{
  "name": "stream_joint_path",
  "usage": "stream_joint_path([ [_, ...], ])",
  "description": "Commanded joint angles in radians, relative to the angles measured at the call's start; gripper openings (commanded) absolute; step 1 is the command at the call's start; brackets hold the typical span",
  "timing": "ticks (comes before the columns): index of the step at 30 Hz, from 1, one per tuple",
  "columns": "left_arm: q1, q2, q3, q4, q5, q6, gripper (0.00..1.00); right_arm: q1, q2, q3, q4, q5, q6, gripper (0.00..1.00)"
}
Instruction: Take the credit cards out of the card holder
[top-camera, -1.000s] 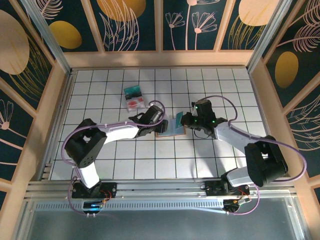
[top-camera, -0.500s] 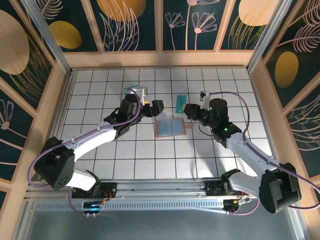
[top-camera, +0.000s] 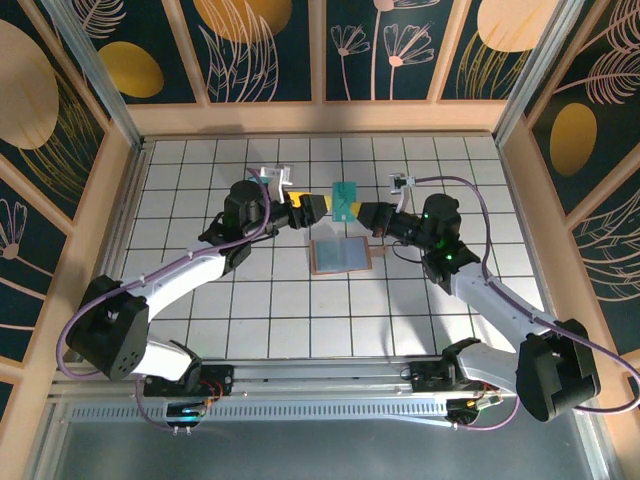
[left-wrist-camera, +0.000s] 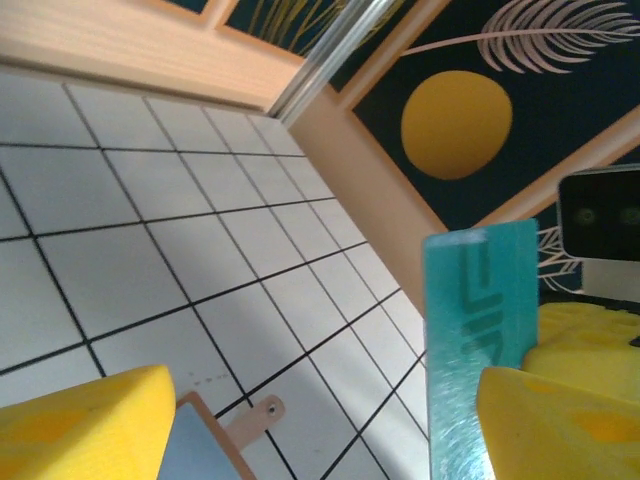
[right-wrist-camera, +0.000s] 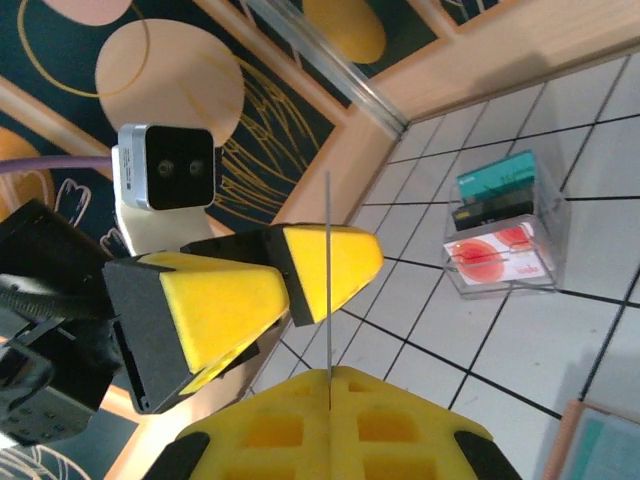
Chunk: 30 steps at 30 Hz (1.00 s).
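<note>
Nearest, at the centre of the top view, the card holder (top-camera: 340, 256) lies open and flat on the table (top-camera: 300, 310). Just above it in the frame, the right gripper (top-camera: 362, 212) has its jaws clenched on a teal card (top-camera: 346, 199), lifted off the table. The left gripper (top-camera: 318, 207) faces it from the left with its jaws released and spread to either side of the card, which stands close to one pad (left-wrist-camera: 560, 420). Farther off, at the right of the right wrist view, more credit cards (right-wrist-camera: 497, 236) sit in a clear tray (right-wrist-camera: 553, 240).
</note>
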Motion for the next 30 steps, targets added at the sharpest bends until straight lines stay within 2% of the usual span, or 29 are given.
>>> stream_joint_path([
  [1, 0.003, 0.007, -0.008, 0.133, 0.118, -0.032, 0.75, -0.004, 0.015, -0.001, 0.085, -0.058, 0.025, 0.00],
  [13, 0.003, 0.085, -0.003, 0.286, 0.247, -0.121, 0.43, 0.004, 0.054, 0.001, 0.166, -0.097, 0.068, 0.00],
  [14, 0.003, 0.093, -0.006, 0.301, 0.255, -0.129, 0.38, 0.007, 0.059, 0.002, 0.173, -0.098, 0.070, 0.00],
  [18, 0.004, 0.111, 0.005, 0.304, 0.278, -0.124, 0.01, 0.007, 0.076, 0.006, 0.181, -0.101, 0.076, 0.00],
  [19, 0.004, 0.107, 0.011, 0.283, 0.274, -0.106, 0.00, 0.008, 0.078, 0.006, 0.177, -0.099, 0.075, 0.00],
  [21, 0.004, 0.086, 0.034, 0.179, 0.226, -0.029, 0.00, 0.007, 0.080, 0.011, 0.152, -0.090, 0.063, 0.00],
  [22, 0.003, 0.076, 0.048, 0.126, 0.202, 0.013, 0.00, 0.008, 0.079, 0.015, 0.133, -0.085, 0.051, 0.06],
  [24, 0.007, 0.051, 0.093, -0.033, 0.137, 0.134, 0.00, 0.008, 0.068, 0.027, 0.071, -0.054, 0.016, 0.25],
  [27, 0.030, 0.016, 0.158, -0.235, 0.049, 0.328, 0.00, 0.006, 0.039, 0.057, -0.069, 0.032, -0.051, 0.39],
  [30, 0.076, -0.002, 0.210, -0.407, -0.040, 0.537, 0.00, 0.005, 0.002, 0.083, -0.209, 0.137, -0.110, 0.46],
])
